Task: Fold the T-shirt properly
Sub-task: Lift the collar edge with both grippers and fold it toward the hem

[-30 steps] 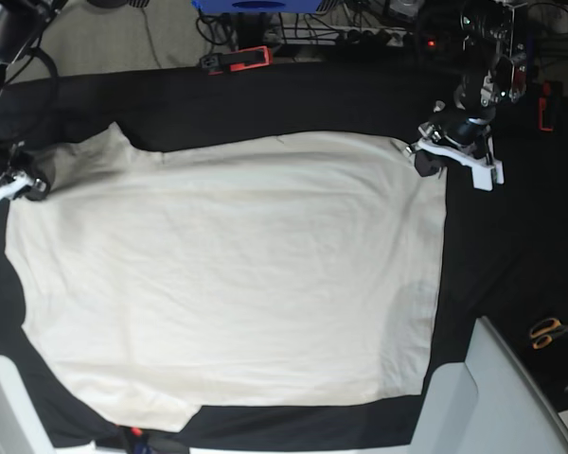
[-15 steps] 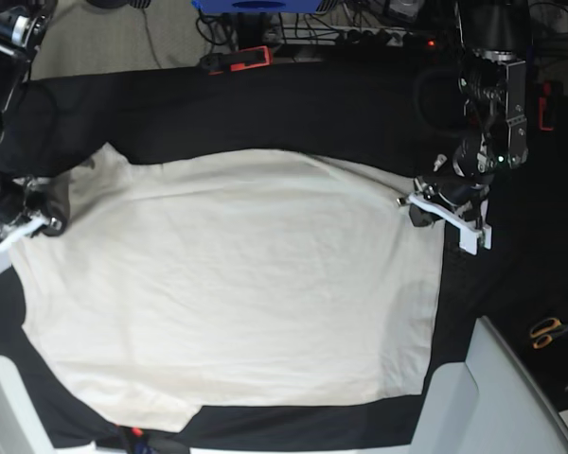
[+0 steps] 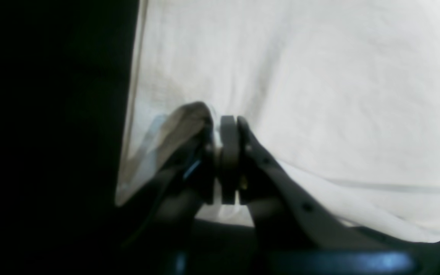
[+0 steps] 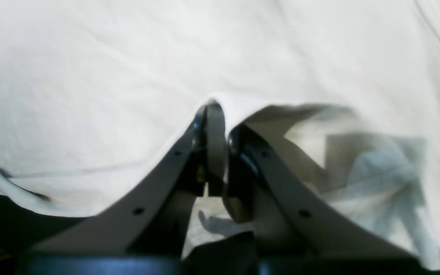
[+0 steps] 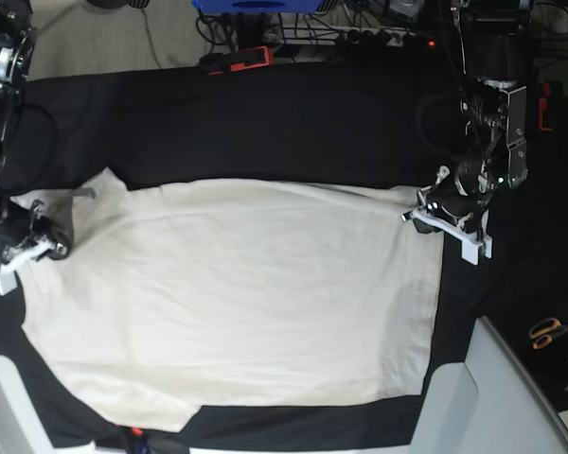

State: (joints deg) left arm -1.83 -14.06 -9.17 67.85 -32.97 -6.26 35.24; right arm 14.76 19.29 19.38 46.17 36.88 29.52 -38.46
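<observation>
Both jaws clamped shut on far hem of T-shirt (image 5: 237,293), left gripper (image 5: 434,216) pinching one corner, right gripper (image 5: 30,248) the other; over last second both have dragged that edge nearer, across black table (image 5: 265,113) cloth; far edge now doubled over, first fold under way; shirt spreads flat between jaws; no brand or legible writing visible.

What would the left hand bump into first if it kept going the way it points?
Probably only more T-shirt: the left hand, shut on the shirt's edge, points across the flat cloth. Nothing else shows in that line, though depth is unclear.
</observation>
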